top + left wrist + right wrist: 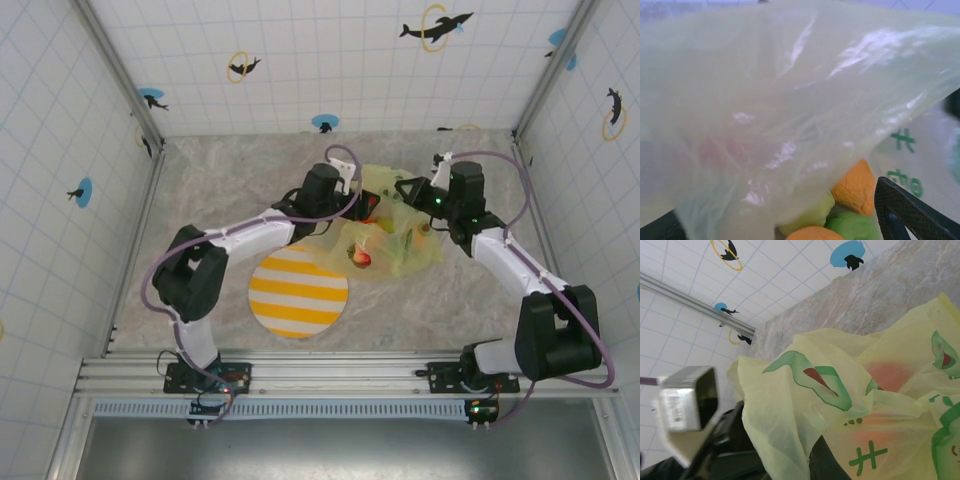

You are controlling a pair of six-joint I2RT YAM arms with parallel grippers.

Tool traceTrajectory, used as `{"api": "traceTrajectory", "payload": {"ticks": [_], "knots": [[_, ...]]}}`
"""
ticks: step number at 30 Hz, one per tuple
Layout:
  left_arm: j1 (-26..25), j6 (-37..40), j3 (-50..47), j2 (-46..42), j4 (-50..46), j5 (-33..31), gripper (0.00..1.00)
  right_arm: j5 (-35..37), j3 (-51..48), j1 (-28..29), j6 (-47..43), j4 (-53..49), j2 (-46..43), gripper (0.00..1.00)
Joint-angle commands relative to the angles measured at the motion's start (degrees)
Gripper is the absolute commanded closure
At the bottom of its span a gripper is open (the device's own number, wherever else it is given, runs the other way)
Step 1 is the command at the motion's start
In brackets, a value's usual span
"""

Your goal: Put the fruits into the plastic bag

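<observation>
Right jaws pinched shut on plastic bag (780, 405) edge. Left jaws spread wide under bag film, gripping nothing; fruits (855, 187) just ahead.

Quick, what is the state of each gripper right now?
Left gripper: jaws open, holding nothing.
Right gripper: closed, pinching the plastic bag edge.

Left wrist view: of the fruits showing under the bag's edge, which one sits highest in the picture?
The dimpled orange fruit, tucked against the plastic bag; the green fruit and pale yellow-green fruit lie below it.
</observation>
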Motion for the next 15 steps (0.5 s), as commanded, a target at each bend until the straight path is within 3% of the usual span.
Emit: {"api": "traceTrajectory", "payload": {"ticks": [1,15], "knots": [[0.34,2.14,-2.49,-4.78,1.08,-2.34,0.22,-0.08,-1.57,-0.43,-1.36,1.03,-0.15,0.94],[3.0,4.32,-9.27,-15.33,0.68,-6.99,0.21,-0.35,-1.67,-0.81,-1.19,1.2,0.14,0.94]]}}
